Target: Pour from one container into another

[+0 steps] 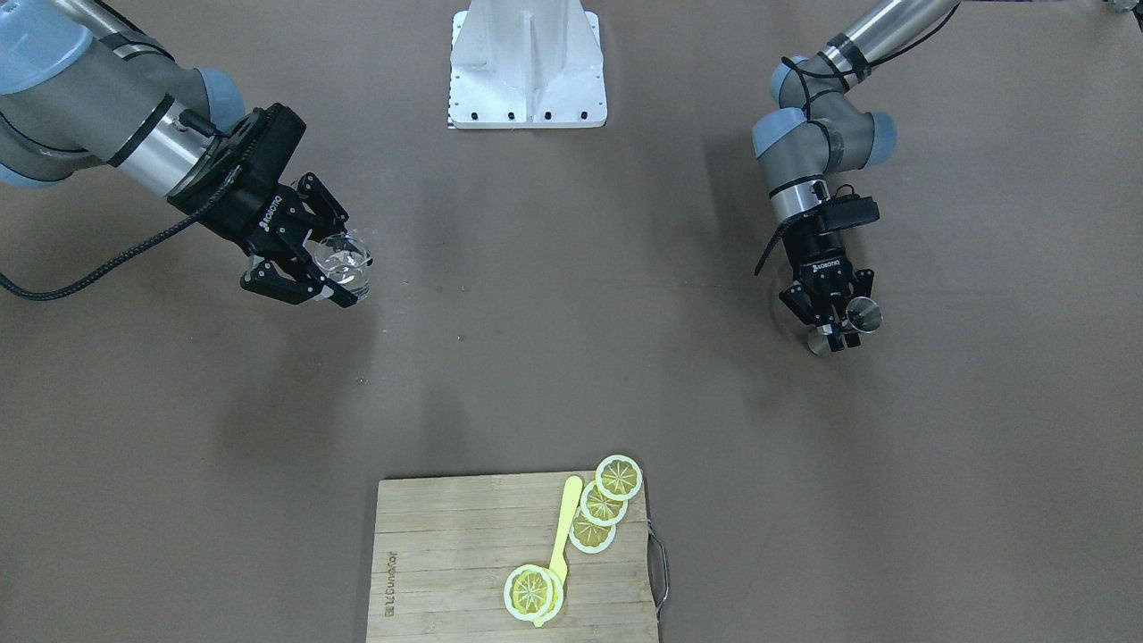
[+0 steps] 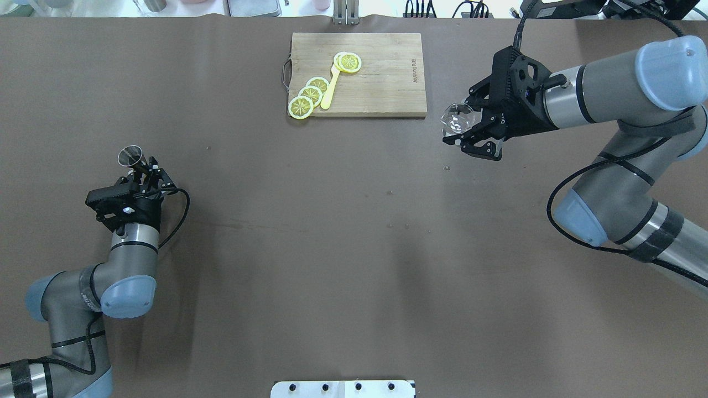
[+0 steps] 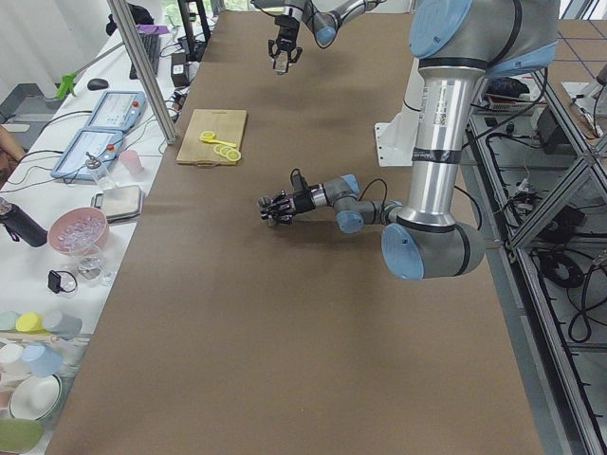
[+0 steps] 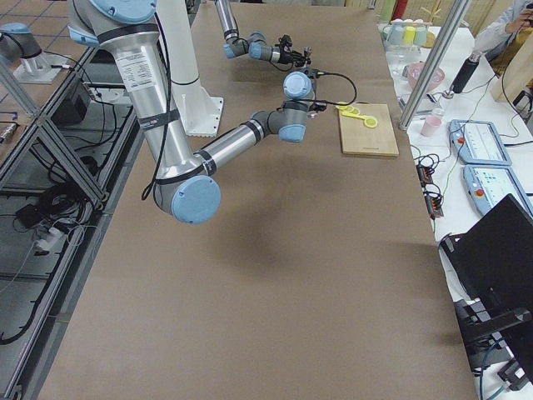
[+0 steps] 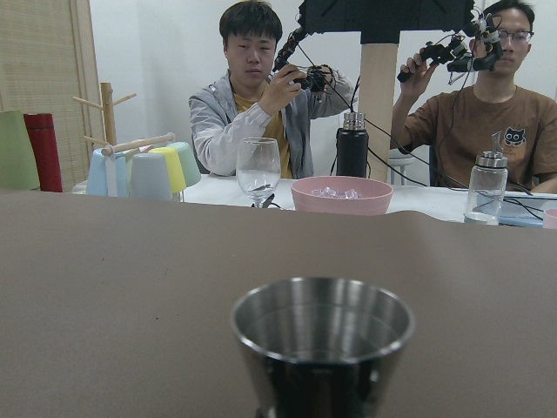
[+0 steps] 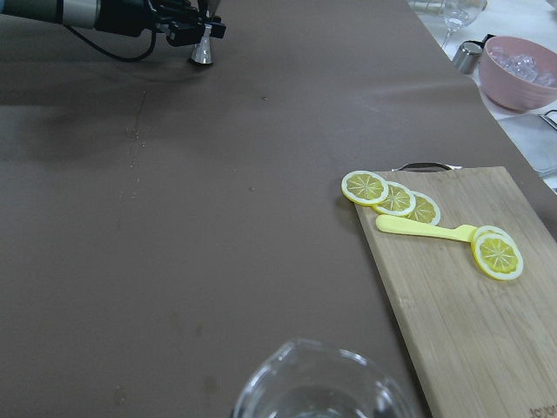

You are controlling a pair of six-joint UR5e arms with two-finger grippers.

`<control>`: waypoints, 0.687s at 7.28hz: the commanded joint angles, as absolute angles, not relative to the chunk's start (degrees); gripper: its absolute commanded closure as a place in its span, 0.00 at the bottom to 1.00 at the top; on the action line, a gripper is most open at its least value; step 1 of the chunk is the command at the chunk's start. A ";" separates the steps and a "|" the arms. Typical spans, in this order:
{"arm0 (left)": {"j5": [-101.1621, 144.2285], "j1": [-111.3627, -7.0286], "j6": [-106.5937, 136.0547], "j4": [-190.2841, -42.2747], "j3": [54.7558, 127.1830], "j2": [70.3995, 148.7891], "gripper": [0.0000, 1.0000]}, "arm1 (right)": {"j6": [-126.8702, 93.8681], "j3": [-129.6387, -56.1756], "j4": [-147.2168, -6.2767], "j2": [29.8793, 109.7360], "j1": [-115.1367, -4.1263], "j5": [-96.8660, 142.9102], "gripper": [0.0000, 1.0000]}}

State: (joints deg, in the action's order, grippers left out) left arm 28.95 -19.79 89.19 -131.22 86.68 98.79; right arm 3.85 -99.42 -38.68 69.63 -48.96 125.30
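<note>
The clear glass cup (image 2: 458,118) hangs above the table at the far right, held between the fingers of my right gripper (image 2: 470,130). In the front-facing view the cup (image 1: 344,261) sits at the tips of that gripper (image 1: 332,273), and its rim (image 6: 318,387) fills the bottom of the right wrist view. The steel hourglass jigger (image 2: 131,156) stands upright on the left side with my left gripper (image 2: 142,166) shut on its waist. It shows close up (image 5: 322,344) in the left wrist view. I cannot tell whether it touches the table. The two containers are far apart.
A wooden cutting board (image 2: 387,83) with lemon slices (image 2: 310,95) and a yellow utensil (image 2: 331,88) lies at the far middle edge. The white robot base (image 1: 527,67) stands at the near edge. Two people (image 5: 261,104) sit beyond the table by cups and a pink bowl (image 5: 341,193).
</note>
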 commanded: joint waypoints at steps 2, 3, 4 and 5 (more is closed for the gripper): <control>29.61 -22.66 82.50 -132.53 93.15 98.17 1.00 | 2.99 -99.67 -36.92 69.61 -49.04 127.96 1.00; 29.79 -22.85 75.39 -134.19 93.25 98.87 1.00 | 2.99 -99.67 -37.00 69.61 -49.04 128.06 1.00; 33.54 -23.37 70.28 -136.47 93.60 99.92 1.00 | 2.99 -99.67 -37.00 69.61 -49.04 128.14 1.00; 35.58 -24.07 63.96 -140.24 93.95 101.50 1.00 | 3.08 -99.58 -37.00 69.61 -49.04 128.14 1.00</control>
State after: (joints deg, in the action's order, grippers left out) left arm 32.82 -23.29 71.43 -136.40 93.45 99.89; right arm 3.01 -99.64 -37.02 69.61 -49.03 128.07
